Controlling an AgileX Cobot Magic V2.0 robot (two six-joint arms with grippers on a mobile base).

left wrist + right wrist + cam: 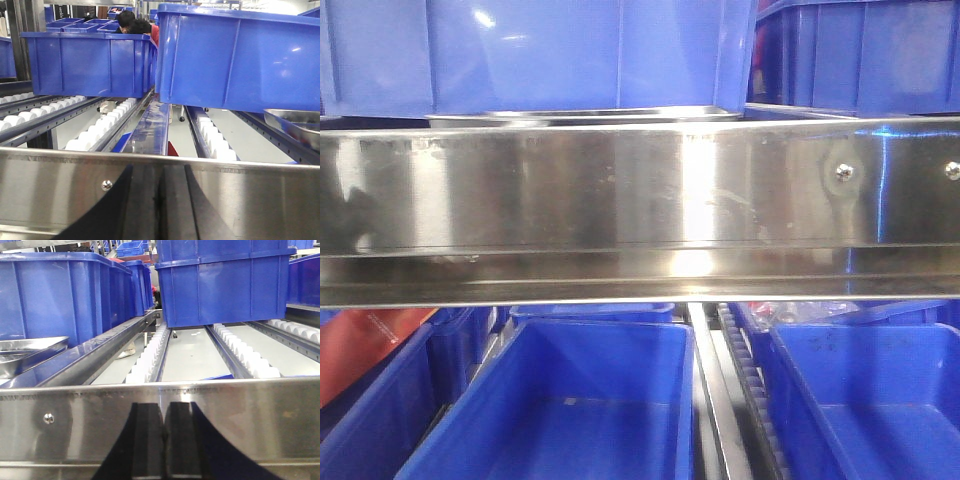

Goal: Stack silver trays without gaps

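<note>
Ahead, silver trays (pixel 585 116) lie between left claw (pixel 161 200) and right claw (pixel 164 440), both clenched empty.

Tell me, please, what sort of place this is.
Probably a factory or warehouse picking line with flow racks: rows of blue plastic bins sit on white roller tracks behind a brushed-steel shelf rail.
</note>
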